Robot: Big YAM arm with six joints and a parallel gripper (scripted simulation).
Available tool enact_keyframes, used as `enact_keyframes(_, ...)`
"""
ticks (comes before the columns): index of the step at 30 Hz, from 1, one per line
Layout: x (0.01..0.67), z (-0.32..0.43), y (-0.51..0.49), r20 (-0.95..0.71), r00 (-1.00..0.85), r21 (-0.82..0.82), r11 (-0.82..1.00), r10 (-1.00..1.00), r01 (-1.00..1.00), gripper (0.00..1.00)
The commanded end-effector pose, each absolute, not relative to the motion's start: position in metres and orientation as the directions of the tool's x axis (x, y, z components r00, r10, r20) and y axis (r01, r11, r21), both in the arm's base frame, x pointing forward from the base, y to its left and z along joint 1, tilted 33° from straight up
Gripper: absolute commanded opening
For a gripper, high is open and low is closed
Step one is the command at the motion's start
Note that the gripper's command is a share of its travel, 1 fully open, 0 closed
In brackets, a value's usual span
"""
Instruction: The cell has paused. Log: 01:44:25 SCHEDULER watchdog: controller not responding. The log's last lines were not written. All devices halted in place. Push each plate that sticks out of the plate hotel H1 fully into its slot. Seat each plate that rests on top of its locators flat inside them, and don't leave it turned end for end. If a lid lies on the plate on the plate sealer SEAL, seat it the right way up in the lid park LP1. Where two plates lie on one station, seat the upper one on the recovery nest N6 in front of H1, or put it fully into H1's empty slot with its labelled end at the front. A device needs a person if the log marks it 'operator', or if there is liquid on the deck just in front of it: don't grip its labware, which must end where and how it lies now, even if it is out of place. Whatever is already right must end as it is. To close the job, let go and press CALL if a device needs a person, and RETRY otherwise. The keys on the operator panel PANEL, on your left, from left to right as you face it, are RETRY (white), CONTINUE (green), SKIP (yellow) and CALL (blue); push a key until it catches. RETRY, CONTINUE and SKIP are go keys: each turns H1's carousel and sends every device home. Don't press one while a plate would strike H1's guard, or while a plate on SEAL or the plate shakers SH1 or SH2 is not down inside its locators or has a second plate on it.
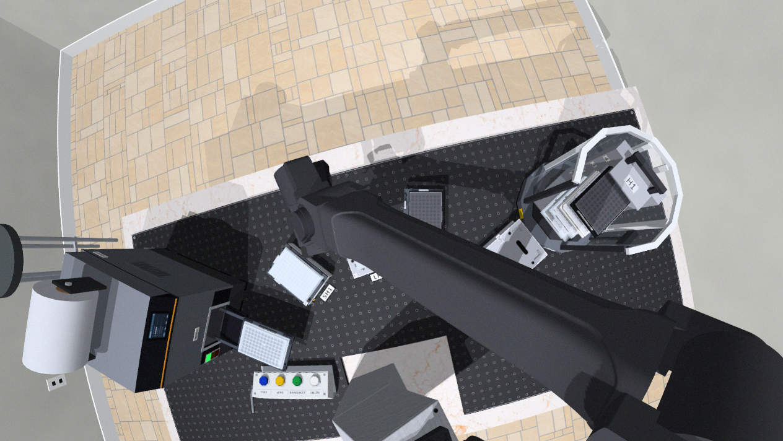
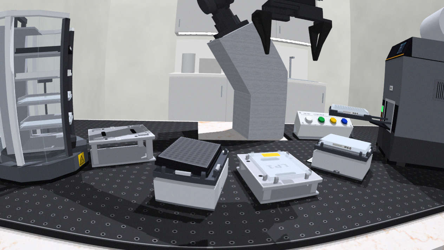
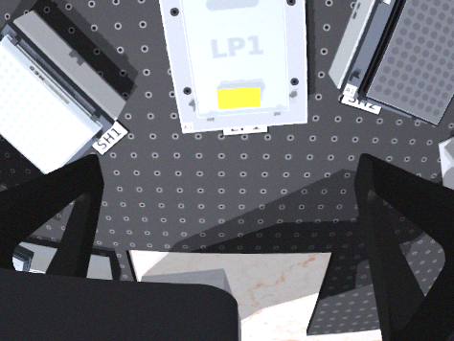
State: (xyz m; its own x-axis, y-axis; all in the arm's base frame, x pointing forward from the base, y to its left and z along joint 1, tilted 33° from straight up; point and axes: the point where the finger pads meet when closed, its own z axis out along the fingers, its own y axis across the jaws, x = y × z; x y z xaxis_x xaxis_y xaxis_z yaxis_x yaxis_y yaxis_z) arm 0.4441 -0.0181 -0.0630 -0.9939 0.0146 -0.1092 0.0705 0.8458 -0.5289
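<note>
With our tool [image 2: 291, 51] spread wide and empty high above the lid park LP1 [image 3: 235, 46], we judge the dark plate [image 2: 188, 154] lying tilted atop shaker SH2 is next, needing a descent there and a squared grip.

Black worktop [image 2: 93, 198] patterned with a regular grid of small ringed holes; white lid park [image 2: 287, 183] bearing a yellow rectangle [image 2: 271, 154]. Dark grey plate [image 2: 189, 153] with a dotted well grid; white plate [image 2: 345, 145]. Panel keys: white [image 2: 308, 119], green [image 2: 321, 119], yellow [image 2: 333, 120], blue [image 2: 344, 120].
</note>
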Motion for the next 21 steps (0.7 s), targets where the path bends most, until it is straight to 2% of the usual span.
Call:
enact_keyframes(1,0.447,-0.055,-0.028,-0.174,-0.979,-0.515,0.838,0.104,0.180,1.00)
enact_keyframes(7,0.445,-0.044,-0.045,-0.270,-0.926,-0.472,0.802,0.262,0.365,1.00)
enact_keyframes(21,0.442,-0.023,-0.079,-0.259,-0.934,-0.477,0.809,0.245,0.344,1.00)
